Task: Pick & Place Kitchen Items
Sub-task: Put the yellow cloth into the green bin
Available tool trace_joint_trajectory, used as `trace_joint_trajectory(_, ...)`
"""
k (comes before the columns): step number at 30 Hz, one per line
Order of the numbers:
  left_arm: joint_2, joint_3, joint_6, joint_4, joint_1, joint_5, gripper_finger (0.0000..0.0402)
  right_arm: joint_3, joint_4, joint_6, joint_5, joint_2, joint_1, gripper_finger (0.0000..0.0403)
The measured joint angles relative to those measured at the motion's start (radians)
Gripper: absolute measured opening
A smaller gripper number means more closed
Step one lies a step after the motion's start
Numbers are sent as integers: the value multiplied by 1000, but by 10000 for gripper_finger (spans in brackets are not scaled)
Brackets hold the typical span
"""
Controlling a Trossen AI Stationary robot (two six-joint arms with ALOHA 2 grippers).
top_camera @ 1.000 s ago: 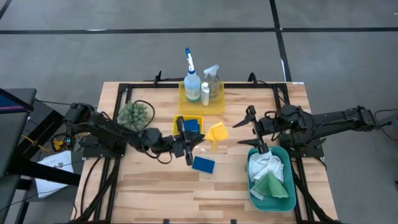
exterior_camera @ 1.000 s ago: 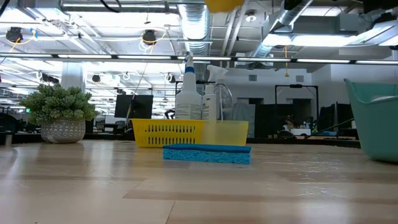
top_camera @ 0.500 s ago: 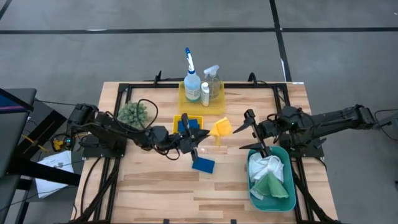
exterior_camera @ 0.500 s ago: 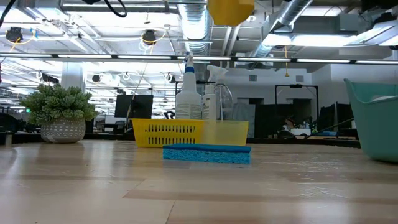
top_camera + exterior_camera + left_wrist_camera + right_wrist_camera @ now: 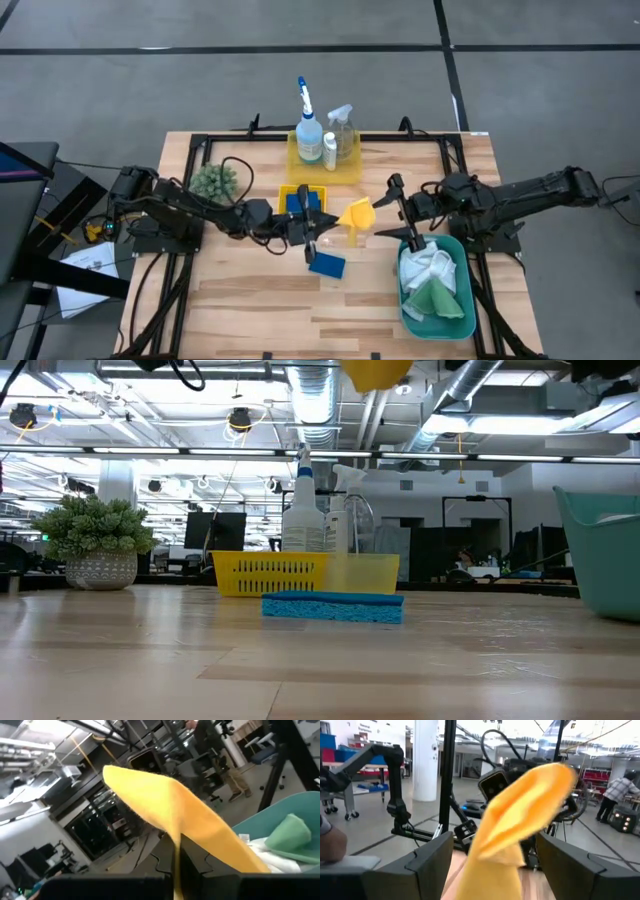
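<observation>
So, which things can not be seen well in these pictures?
- Yellow cloth, low view: cut off by the top edge, so its holder is out of frame.
- Left claw, high view: its grip point is hidden under the cloth.
- White cloth and green cloth, low view: hidden behind the teal bin wall.

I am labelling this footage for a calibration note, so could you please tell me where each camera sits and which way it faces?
High view: overhead, looking straight down on the table; both arms show, left gripper shut on the yellow cloth, right gripper open beside it.
Low view: at tabletop height, looking level across a blue sponge; no arm shows.
Left wrist view: looks past its own fingers toward the teal bin.
Right wrist view: looks between its own open fingers toward the left arm.
Shared: all four show the yellow cloth.
</observation>
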Motion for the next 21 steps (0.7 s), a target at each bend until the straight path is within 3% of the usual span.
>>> trace_joint_trajectory(15, -1, 0, -84, -14, 44, -5, 2, 0, 114, 51, 0, 86, -2, 277)
trace_joint_trajectory(21, -1, 0, -84, -16, 44, -5, 2, 0, 133, 51, 78, 98, -2, 276)
